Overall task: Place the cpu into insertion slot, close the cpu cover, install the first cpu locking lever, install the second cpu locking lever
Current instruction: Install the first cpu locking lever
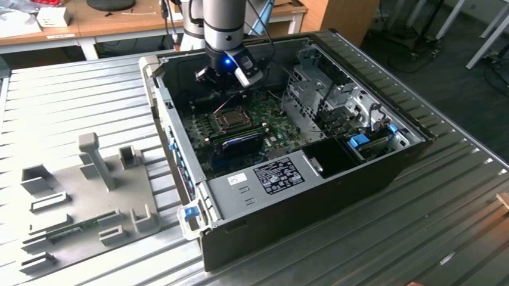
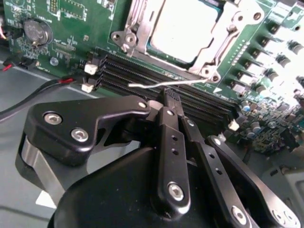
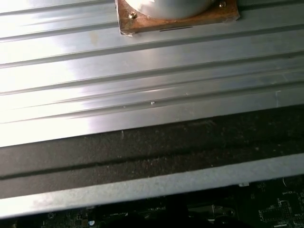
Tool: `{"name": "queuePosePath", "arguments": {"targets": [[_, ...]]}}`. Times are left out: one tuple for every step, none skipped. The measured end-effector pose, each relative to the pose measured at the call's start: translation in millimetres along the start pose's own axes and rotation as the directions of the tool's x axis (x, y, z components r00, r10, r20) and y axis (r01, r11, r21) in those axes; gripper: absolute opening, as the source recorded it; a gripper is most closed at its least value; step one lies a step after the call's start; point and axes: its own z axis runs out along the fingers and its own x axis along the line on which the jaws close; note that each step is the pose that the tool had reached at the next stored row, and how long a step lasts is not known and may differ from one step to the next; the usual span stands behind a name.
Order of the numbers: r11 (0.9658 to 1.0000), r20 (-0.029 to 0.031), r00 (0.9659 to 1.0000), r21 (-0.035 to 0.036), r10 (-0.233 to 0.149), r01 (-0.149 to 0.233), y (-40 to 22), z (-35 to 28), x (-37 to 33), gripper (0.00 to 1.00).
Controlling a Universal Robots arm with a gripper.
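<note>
The cpu (image 2: 183, 23) lies in the insertion slot (image 1: 230, 119), its pale grey top showing through the cut-out of the cpu cover (image 2: 216, 42), which lies flat over it. A thin silvery locking lever (image 2: 152, 85) slants out from the socket's corner over the black memory slots. My gripper (image 2: 169, 96) is shut, its black fingertips (image 2: 172, 111) pressed together right at this lever; whether they touch it I cannot tell. In the exterior view my gripper (image 1: 223, 80) hangs inside the open computer case, just behind the socket.
Black memory slots (image 2: 142, 76), a coin battery (image 2: 38, 31) and red and black cables (image 2: 33, 92) sit close to my fingers. Drive cages (image 1: 334, 101) fill the case at the exterior view's right. A grey fixture plate (image 1: 87, 196) lies on the ribbed table (image 3: 142, 71).
</note>
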Motion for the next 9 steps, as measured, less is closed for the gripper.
{"name": "queuePosePath", "arguments": {"targets": [[1.0, -0.0003, 1.0, -0.0021, 0.0, 0.0, 0.1, -0.7, 0.0, 0.1], [1.0, -0.0004, 1.0, -0.0035, 0.0, 0.0, 0.2, -1.6, 0.0, 0.1], [1.0, -0.0006, 1.0, -0.0045, 0.0, 0.0, 0.3, -2.6, -0.1, 0.1], [1.0, -0.0007, 1.0, -0.0053, 0.0, 0.0, 0.4, -3.4, -0.2, 0.1], [1.0, -0.0007, 1.0, -0.006, 0.0, 0.0, 0.3, -3.7, -0.2, 0.1], [1.0, -0.0008, 1.0, -0.0064, 0.0, 0.0, 0.0, -3.9, -0.3, 0.1], [1.0, -0.0009, 1.0, -0.0067, 0.0, 0.0, -0.6, -4.1, -0.4, 0.1], [1.0, -0.001, 1.0, -0.007, 0.0, 0.0, -1.4, -4.2, -0.5, 0.1], [1.0, -0.001, 1.0, -0.0071, 0.0, 0.0, -2.1, -4.3, -0.7, 0.1]]}}
